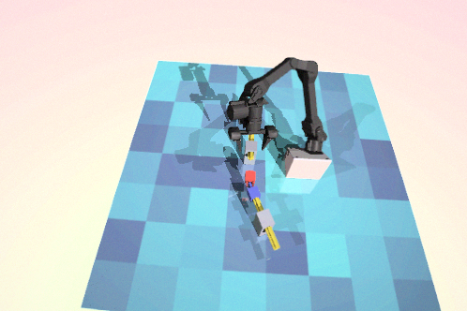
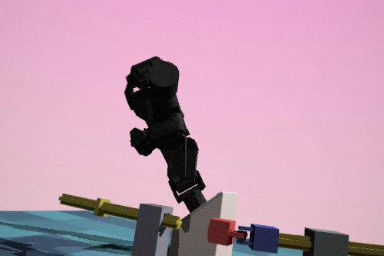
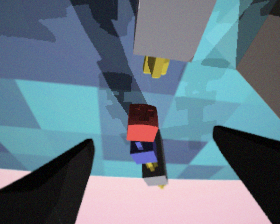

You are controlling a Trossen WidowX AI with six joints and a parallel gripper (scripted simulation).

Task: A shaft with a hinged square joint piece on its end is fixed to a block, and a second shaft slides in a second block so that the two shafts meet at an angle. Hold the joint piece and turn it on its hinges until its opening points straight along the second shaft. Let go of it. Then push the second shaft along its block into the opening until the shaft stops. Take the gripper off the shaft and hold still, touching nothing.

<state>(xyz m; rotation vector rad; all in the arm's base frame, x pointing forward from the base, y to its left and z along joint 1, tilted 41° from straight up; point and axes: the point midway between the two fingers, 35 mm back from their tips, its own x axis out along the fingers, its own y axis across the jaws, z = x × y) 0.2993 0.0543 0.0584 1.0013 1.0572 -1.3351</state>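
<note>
The red joint piece (image 1: 250, 176) (image 2: 221, 231) (image 3: 142, 122) is hinged to the blue fork piece (image 1: 253, 193) (image 2: 265, 238) on the end of the first yellow shaft (image 1: 273, 238) (image 2: 294, 240). That shaft runs through a grey block (image 1: 265, 218) (image 2: 327, 242). The red piece faces roughly toward the second yellow shaft (image 1: 250, 155) (image 2: 119, 213) (image 3: 156, 66); its exact angle is hard to tell. The second shaft's end sticks out of its grey block (image 2: 149, 226) (image 3: 171, 30), with a gap before the red piece. My gripper (image 1: 252, 144) (image 3: 154, 138) is open and empty, above the second shaft's block.
The arm stands on a pale wedge-shaped base (image 1: 308, 168) (image 2: 229, 210) (image 3: 271, 65) beside the second shaft's block. A yellow square collar (image 2: 102, 207) sits on the second shaft behind its block. The blue checkered floor (image 1: 202, 204) lies under everything.
</note>
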